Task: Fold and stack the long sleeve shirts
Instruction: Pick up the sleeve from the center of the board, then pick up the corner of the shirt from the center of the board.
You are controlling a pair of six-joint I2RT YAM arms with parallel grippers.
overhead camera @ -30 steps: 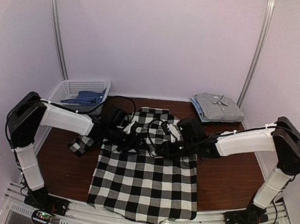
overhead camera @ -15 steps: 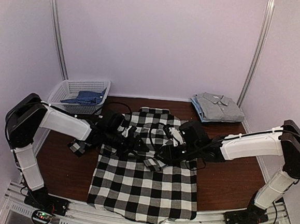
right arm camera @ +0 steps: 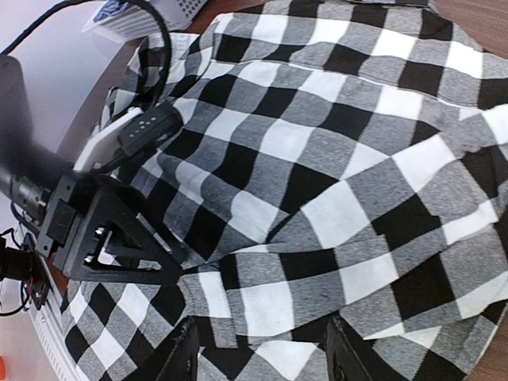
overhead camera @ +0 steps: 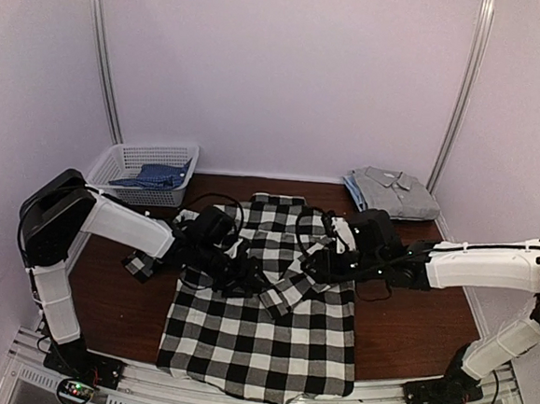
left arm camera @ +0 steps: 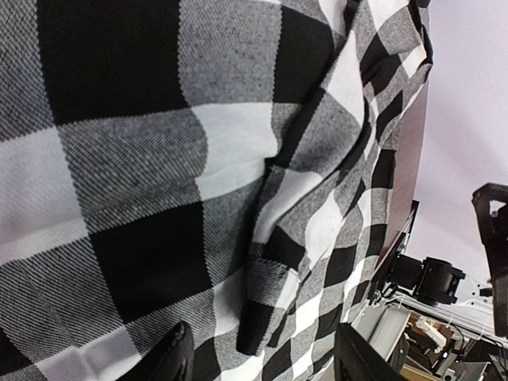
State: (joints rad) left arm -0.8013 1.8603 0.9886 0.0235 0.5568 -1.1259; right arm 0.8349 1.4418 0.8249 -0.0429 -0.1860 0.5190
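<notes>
The black-and-white checked shirt (overhead camera: pixel 259 337) lies flat in the middle of the table, its right sleeve (overhead camera: pixel 286 292) folded in across the chest. My left gripper (overhead camera: pixel 245 280) hovers open just above that sleeve. In the left wrist view the cuff (left arm camera: pixel 262 313) lies between the spread fingers (left arm camera: pixel 178 361) of the left gripper (left arm camera: pixel 266 367), ungripped. My right gripper (overhead camera: pixel 317 262) is open over the shirt's upper right. The right wrist view has the right gripper (right arm camera: pixel 262 361) wide over checked cloth (right arm camera: pixel 317 190), holding nothing. A folded grey shirt (overhead camera: pixel 392 193) rests at the back right.
A white basket (overhead camera: pixel 124 160) at the back left holds a blue shirt (overhead camera: pixel 155 174). The checked shirt's left cuff (overhead camera: pixel 139 265) lies out on the brown table (overhead camera: pixel 411 316). The left arm's wrist and cable (right arm camera: pixel 103 230) show close by in the right wrist view.
The right gripper opened, let go of the sleeve and drew back to the right. The left gripper slid right and nearer, over the folded sleeve.
</notes>
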